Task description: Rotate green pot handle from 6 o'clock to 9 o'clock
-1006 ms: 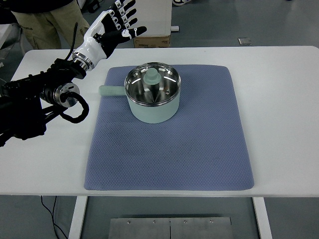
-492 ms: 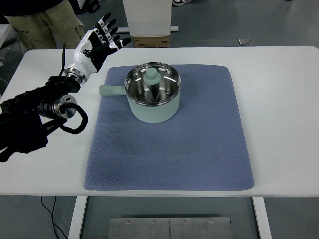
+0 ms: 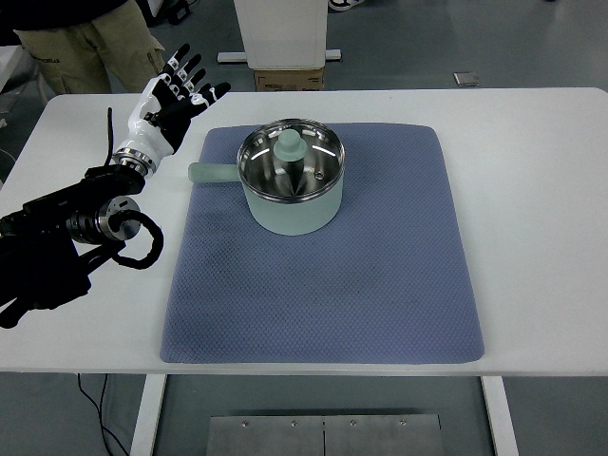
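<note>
A: You're looking down on a white table with a blue-grey mat spread over its middle, grey floor beyond the far edge.

B: And your green pot sits on the far left part of that mat, upright, glass lid on, pale green knob in the centre.

A: Check the pot handle: it sticks straight out to the picture's left, reaching the mat's left edge.

B: Your left hand is up over the far left corner of the table, fingers fanned wide apart, gripping nothing. It's well clear of the handle.

A: The dark arm runs back to the left edge, a black cable looped from its side above the tabletop.

B: Behind the table you've got a person's legs in khaki trousers and a cardboard box on the floor.
</note>
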### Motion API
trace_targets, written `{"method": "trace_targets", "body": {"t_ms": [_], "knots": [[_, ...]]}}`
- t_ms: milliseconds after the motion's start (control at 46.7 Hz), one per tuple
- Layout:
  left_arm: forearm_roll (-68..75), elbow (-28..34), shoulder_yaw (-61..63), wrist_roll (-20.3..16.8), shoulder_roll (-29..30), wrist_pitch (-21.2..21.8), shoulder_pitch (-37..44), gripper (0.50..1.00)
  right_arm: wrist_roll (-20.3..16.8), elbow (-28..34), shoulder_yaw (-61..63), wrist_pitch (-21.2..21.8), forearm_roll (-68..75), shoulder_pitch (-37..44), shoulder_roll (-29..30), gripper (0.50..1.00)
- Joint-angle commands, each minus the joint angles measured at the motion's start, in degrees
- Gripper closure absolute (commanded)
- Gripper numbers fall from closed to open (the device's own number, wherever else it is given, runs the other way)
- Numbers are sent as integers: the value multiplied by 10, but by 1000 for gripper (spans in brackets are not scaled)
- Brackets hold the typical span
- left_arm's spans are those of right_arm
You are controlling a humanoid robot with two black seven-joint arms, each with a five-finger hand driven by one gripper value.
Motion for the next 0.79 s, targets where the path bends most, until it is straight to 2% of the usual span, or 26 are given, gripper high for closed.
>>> {"method": "trace_targets", "body": {"t_ms": [0, 150, 770], "knots": [[-6, 3, -7, 4, 0, 0, 7, 500, 0, 0, 0, 0, 0, 0, 0, 500], [-28, 9, -15, 20, 0, -1, 15, 500, 0, 0, 0, 0, 0, 0, 0, 500], [-28, 17, -56, 24, 0, -6, 44, 500, 0, 0, 0, 0, 0, 0, 0, 500]]}}
